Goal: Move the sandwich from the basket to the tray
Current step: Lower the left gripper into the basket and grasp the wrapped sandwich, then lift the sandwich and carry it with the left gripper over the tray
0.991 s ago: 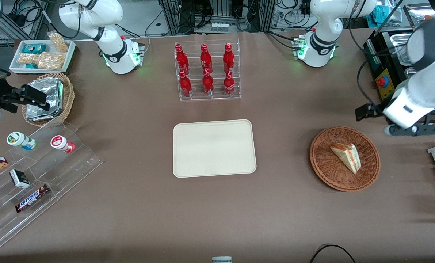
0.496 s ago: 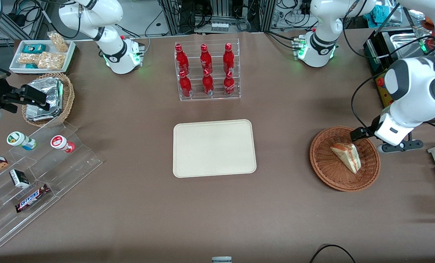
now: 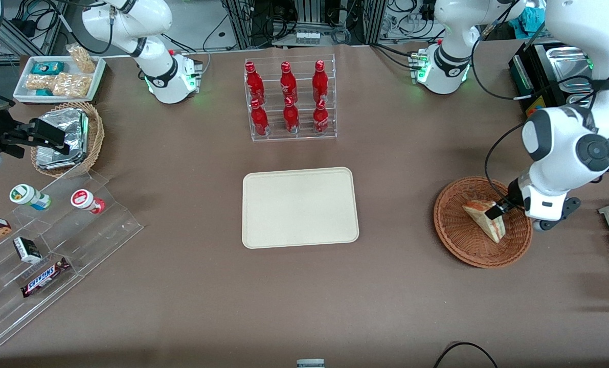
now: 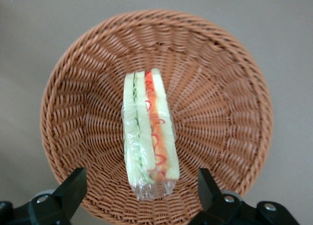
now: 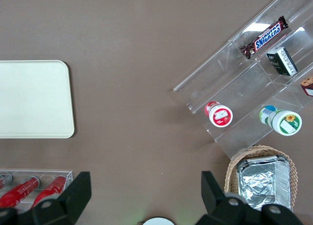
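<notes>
At the right of the front frame, the gripper (image 3: 499, 210) hangs over the wicker basket (image 3: 457, 240), fingers (image 4: 73, 188) spread wide apart with the wrapped sandwich (image 4: 149, 137) lying between them in the basket's middle. To grip well, descend straight so each finger meets a bread face, close gently, then lift clear of the rim before carrying toward the cream tray (image 3: 299, 207) at frame centre.

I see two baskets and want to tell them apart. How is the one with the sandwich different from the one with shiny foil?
The basket is wide, shallow and reddish-brown; the foil basket is smaller, deeper and lighter tan. The gripper, open, hangs over the sandwich; another hangs near the foil packs. Both are woven wicker.
</notes>
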{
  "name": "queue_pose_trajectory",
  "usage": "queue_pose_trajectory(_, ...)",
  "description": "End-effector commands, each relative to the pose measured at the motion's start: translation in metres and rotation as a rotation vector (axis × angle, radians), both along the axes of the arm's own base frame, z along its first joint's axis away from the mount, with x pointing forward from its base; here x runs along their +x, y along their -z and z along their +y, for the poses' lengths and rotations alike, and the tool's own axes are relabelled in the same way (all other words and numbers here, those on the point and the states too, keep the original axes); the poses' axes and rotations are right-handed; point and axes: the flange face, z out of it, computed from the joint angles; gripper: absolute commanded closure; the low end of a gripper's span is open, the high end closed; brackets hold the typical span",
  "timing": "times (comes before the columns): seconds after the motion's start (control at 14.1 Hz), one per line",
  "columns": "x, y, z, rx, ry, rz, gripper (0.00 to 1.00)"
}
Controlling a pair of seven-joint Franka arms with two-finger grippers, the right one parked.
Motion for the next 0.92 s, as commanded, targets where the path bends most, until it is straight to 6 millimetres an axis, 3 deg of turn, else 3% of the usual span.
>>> queue_pose_trajectory(0.0, 0.005, 0.023, 0.006, -0.002, -0.102, -0.003, 0.0)
queue_pose_trajectory(0.07, 0.005, 0.033, 0.007, -0.002, -0.12, 0.007, 0.01)
queue_pose_trajectory(0.14, 0.005, 0.038, 0.006, -0.001, -0.129, 0.016, 0.16)
queue_pose_trajectory(0.28, 0.003, 0.04, 0.006, 0.001, -0.157, 0.029, 0.73)
queue_pose_trajectory(0.35, 0.004, 0.035, 0.005, 0.003, -0.169, 0.024, 0.86)
queue_pose_trajectory(0.5, 0.007, 0.018, -0.003, 0.006, -0.168, 0.079, 0.92)
queue_pose_trajectory(0.64, 0.02, -0.013, -0.02, 0.008, -0.141, 0.105, 0.94)
queue_pose_trajectory(0.71, 0.024, -0.024, -0.035, 0.01, -0.104, 0.114, 0.96)
queue_pose_trajectory(0.85, 0.028, -0.039, -0.083, 0.022, 0.068, 0.132, 0.98)
